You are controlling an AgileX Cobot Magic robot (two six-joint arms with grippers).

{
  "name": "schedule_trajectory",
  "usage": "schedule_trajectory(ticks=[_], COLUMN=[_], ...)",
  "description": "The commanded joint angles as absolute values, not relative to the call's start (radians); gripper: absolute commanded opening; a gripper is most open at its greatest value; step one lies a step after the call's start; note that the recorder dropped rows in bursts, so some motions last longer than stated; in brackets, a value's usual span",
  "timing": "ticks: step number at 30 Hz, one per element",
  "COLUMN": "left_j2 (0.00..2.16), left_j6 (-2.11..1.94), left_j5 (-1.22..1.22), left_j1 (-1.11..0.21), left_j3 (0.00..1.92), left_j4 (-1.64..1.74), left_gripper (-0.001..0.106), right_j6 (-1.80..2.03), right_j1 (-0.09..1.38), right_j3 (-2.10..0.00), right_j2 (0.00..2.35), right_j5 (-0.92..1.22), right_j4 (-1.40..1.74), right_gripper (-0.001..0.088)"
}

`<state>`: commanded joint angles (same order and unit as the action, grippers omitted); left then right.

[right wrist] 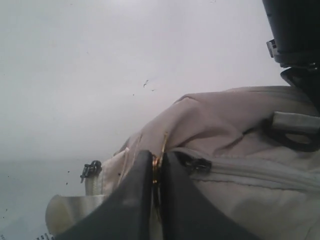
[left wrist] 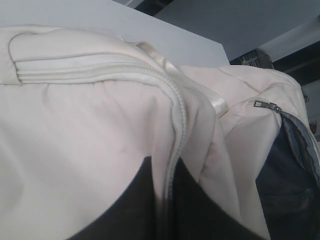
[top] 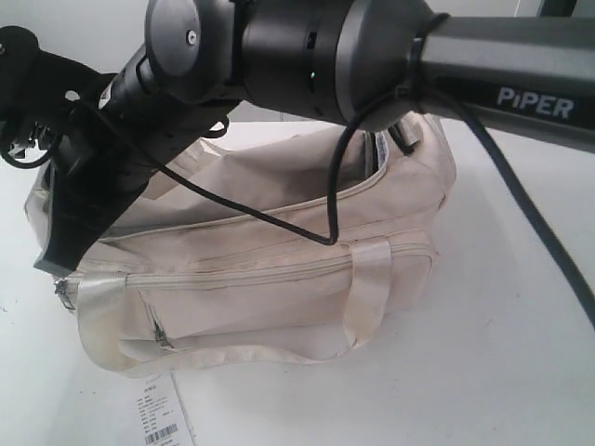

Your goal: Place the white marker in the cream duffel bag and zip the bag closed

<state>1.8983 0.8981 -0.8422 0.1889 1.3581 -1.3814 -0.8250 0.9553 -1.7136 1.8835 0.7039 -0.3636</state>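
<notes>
Zip-closing, cream duffel bag (top: 279,288); white marker hidden from me.
My right jaws pinch the gold ring zip pull (right wrist: 163,142) at the bag's end; left jaws clamp fabric along the zip.

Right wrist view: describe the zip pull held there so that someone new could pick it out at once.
Find the cream duffel bag lying on the white table. On its top zip, the right pincer is shut, and the gold zip pull sits pinched between its two dark fingers. It is the only gold piece; the fitting lower on the bag's end is dark metal.
</notes>
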Motion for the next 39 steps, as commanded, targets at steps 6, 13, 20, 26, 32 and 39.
schedule_trajectory(ticks=[6,13,20,26,32,39], left_j2=[1.898,1.898,1.898,1.898,1.898,1.898], left_j6=[0.916,0.916,0.916,0.916,0.916,0.916], left_j5=[-0.84,-0.84,-0.84,-0.84,-0.84,-0.84], left_j1=[0.189,0.189,0.189,0.189,0.189,0.189], left_j3=[1.358,1.358,1.358,1.358,1.358,1.358], left_j4=[-1.382,-1.382,-1.382,-1.382,-1.382,-1.382], left_gripper=[0.001,0.001,0.001,0.001,0.001,0.001], right_j6=[-0.796,-0.78,-0.755,-0.732,-0.739,-0.817], right_j1=[0.924,0.917,0.907,0.907,0.907,0.907], right_j3=[-1.714,-1.714,-1.714,-1.714,-1.714,-1.714], right_j2=[1.83,1.825,1.812,1.812,1.812,1.812], right_j5=[0.685,0.671,0.582,0.66,0.7,0.703], right_j4=[-0.335,-0.339,-0.341,-0.41,-0.463,-0.587], right_gripper=[0.0,0.0,0.0,0.0,0.0,0.0])
